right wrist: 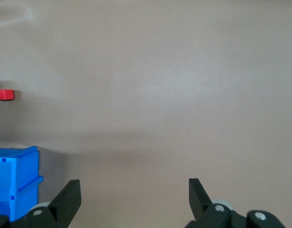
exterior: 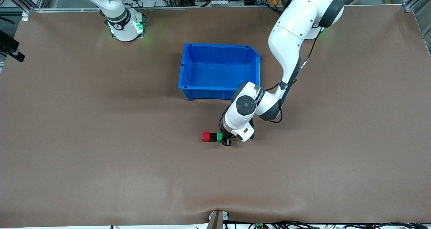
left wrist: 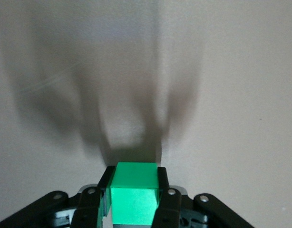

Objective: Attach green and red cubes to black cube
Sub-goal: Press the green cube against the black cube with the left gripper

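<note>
The red cube [exterior: 205, 136], the black cube [exterior: 212, 137] and the green cube [exterior: 219, 136] lie in one touching row on the table, with the black cube in the middle. The row is nearer to the front camera than the blue bin. My left gripper [exterior: 226, 140] is down at the green end of the row. In the left wrist view it [left wrist: 134, 174] is shut on the green cube [left wrist: 134, 199], which hides the black cube. My right gripper [right wrist: 134, 187] is open and empty, up over bare table. The red cube [right wrist: 4, 94] shows in its view.
An empty blue bin [exterior: 220, 50] stands mid-table, toward the robots' bases, and its corner shows in the right wrist view [right wrist: 15, 178]. The left arm's wrist hangs over the bin's corner. The brown table surface [exterior: 101, 138] lies around the cubes.
</note>
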Available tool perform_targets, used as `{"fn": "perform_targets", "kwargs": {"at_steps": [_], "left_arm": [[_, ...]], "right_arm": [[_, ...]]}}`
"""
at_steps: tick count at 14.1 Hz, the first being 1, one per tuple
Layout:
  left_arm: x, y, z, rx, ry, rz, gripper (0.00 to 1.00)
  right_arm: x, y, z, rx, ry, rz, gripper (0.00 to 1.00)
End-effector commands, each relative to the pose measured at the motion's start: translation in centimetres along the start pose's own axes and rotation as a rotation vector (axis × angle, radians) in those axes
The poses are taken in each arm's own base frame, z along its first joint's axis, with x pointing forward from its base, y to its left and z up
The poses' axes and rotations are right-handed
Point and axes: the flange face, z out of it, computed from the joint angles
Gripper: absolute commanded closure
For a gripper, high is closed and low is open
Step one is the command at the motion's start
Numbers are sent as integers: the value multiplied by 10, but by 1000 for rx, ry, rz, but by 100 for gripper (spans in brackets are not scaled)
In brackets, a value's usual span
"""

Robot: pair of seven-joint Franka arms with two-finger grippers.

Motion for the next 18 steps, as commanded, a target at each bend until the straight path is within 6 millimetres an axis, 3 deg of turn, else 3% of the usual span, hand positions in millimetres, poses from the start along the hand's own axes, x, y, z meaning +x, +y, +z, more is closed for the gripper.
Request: {"fn": "perform_targets", "kwargs": {"at_steps": [1,5,6,8,11,13,16,18], "left_arm": [[-5,-7,-9,67,43,-11,100],[1,-7,-12,107,69,-12,96],[1,-7,-12,107,69,-10,70],[1,-5,-14,103,68,-10,0],[-1,2,-39,83,53,4,0],[4,11,-73,105,61,39,0],[22,30,-159,100,42,176,0],[48,39,-213,110,36,256,0]], "right_arm": [[-4,5,0,-3,-23,-1,0],[-4,1,0,-2,-23,-9,0],[-4,1,0,-2,-23,-9,0],[-4,1,1,-2,-25,-9,0],[-6,1,2,0,-46,-9,0],[-6,-5,3,1,-54,-20,0],[-6,-5,3,1,-54,-20,0],[-6,-6,4,1,-56,-21,0]]}}
